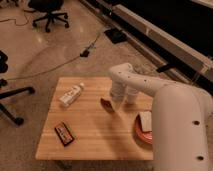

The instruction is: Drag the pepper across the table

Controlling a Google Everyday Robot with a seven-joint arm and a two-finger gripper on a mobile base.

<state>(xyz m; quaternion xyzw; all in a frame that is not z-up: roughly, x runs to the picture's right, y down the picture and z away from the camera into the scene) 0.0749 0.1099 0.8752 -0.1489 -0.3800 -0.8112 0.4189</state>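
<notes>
The counter (95, 135) is a low square of pale wood planks, standing on a speckled stone-like floor (60, 50). The pepper (106, 104) shows around the counter's middle, toward the far edge, small, dark and red-brown. The gripper (117, 98) hangs from the white arm (150, 92) at the pepper's right end, low over the wood; whether the jaws are wide, narrow or touching the pepper cannot be told. A white bottle (71, 94) lies on its side near the far left corner, well apart from the pepper. A flat black-and-red packet (64, 133) lies near the left part of the near edge. An orange-red plate (141, 131) sits by the right edge, partly hidden behind the arm's large white body, with something pale on it. Around the counter, a black office chair (47, 12) stands at the far side of the room, another chair's legs (12, 100) show at the left, and a dark cable (55, 65) runs across the floor.
</notes>
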